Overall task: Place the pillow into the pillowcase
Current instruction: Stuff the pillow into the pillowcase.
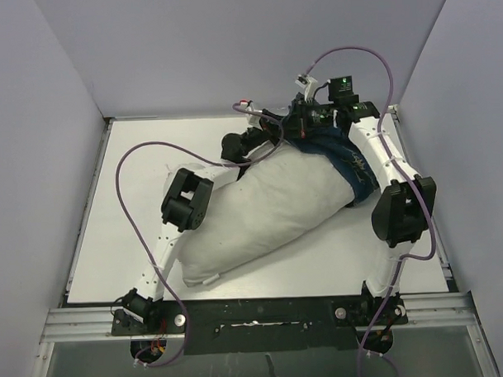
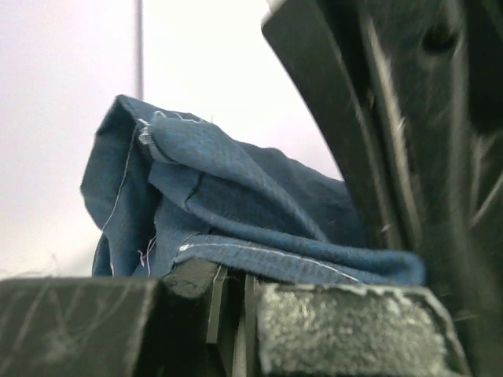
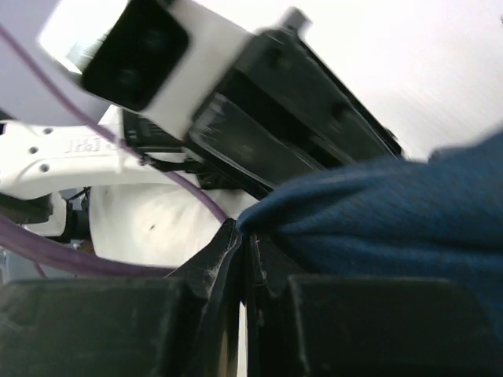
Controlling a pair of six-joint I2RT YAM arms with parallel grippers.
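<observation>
The pillow [image 1: 261, 213] is laid slantwise across the table [image 1: 129, 234], with its near-left corner brought close to the near edge. Only its far-right end is covered by the pillowcase [image 1: 355, 162], which is bunched there near the right edge. The left gripper [image 2: 234, 287] is clenched on the stitched hem of the navy cloth. The right gripper [image 3: 242, 250] is clamped on a fold of the same cloth, just beside it. Bare table is left open along the left side and at the far-left corner.

white pillow [image 1: 269, 208], navy pillowcase [image 1: 357, 170] with cream markings, purple cables [image 1: 159, 143], white table [image 1: 129, 234]
</observation>
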